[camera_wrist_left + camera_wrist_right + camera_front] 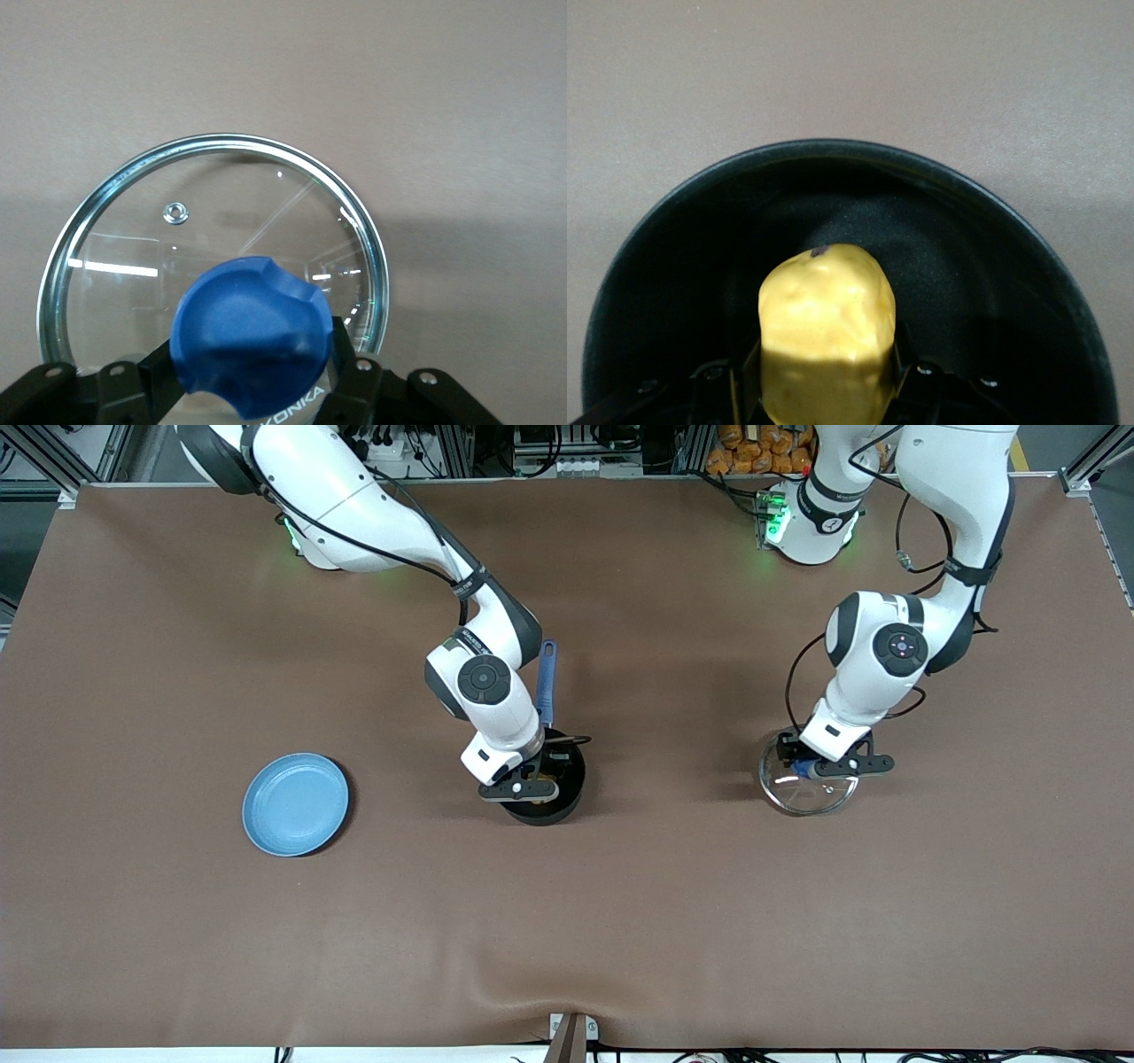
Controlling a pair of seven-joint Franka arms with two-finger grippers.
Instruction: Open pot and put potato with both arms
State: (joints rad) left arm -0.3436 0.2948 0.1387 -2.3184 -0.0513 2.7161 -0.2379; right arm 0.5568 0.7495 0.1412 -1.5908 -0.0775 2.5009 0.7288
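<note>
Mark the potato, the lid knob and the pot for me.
potato [827,332]: right wrist view, middle of its yellow body.
lid knob [252,332]: left wrist view, top of the blue knob.
pot [567,793]: front view, black side wall.

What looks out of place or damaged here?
Nothing stands out. The right gripper holds the potato over the open pot; the left gripper holds the lid by its knob.

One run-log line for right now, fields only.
left gripper: shut on glass lid's blue knob, lid just above table | right gripper: holds yellow potato over open black pot
</note>
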